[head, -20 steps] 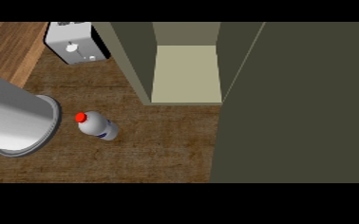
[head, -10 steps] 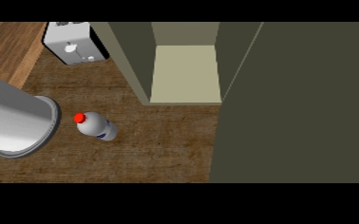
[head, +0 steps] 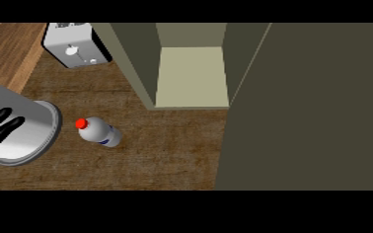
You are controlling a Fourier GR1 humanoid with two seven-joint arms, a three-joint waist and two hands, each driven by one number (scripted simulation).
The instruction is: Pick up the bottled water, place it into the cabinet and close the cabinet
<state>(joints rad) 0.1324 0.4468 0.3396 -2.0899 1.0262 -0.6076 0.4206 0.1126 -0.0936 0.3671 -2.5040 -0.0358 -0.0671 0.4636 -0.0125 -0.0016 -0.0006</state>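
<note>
My left hand [head: 7, 121] is showing at the counter's left edge, fingers spread and holding nothing.

Its black fingers are lying straight and apart in front of a grey canister [head: 33, 138]. The bottle [head: 100, 133] is sitting on the counter [head: 167, 148] just beside that canister, untouched, red cap [head: 81, 123] pointing toward the back-left corner. Behind it the cabinet [head: 191, 76] is standing open, its door [head: 299, 108] covering the counter's right side. A toaster [head: 73, 49] is sitting at the back-left corner.
</note>
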